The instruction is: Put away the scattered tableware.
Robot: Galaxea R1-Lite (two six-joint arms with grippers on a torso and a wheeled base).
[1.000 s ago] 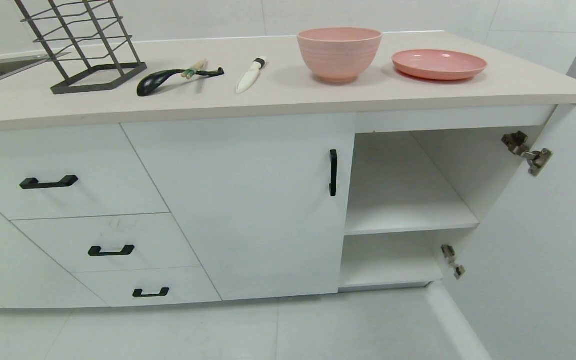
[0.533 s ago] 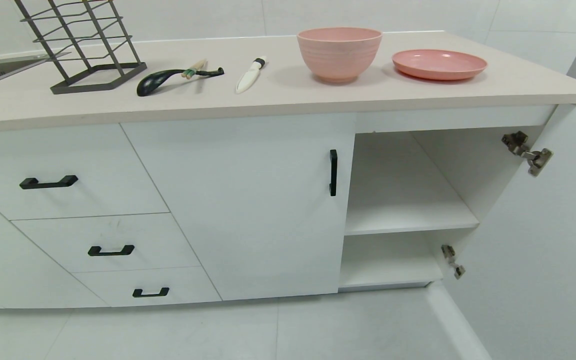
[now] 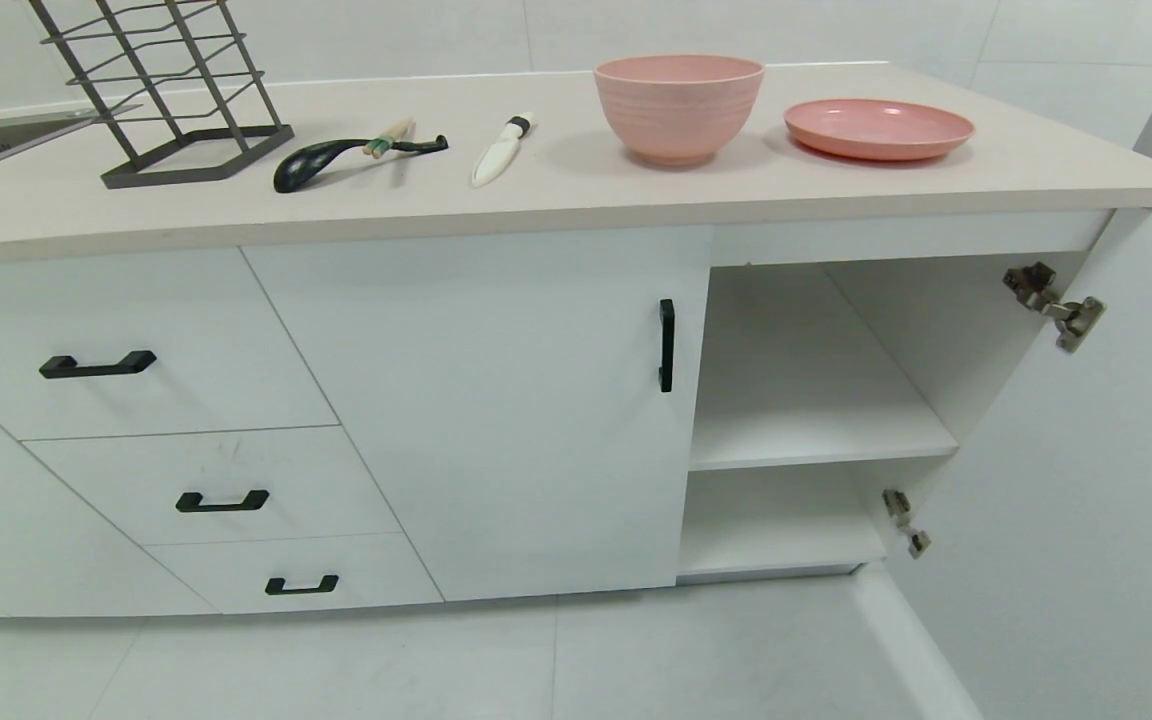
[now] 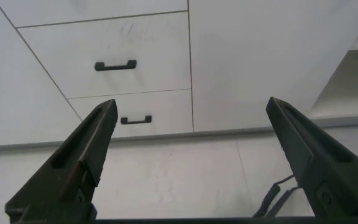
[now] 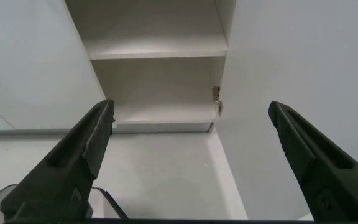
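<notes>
Pink bowl (image 3: pixel 678 105) and plate (image 3: pixel 878 128), one each, are sitting on the table (image 3: pixel 576 205) with one knife (image 3: pixel 498 152), one spoon (image 3: pixel 308 163) and chopsticks (image 3: pixel 391 137). Left end effector (image 4: pixel 191 106) and right end effector (image 5: pixel 191 107) are gaping wide, gripping nothing.

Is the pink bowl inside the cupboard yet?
No, the pink bowl stands on the countertop, next to the pink plate.

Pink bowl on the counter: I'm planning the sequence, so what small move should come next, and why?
Probably lift the right tool toward the round pink plastic bowl on the beige countertop: that tool hangs open and low, facing the white cabinet whose door is already open.
</notes>
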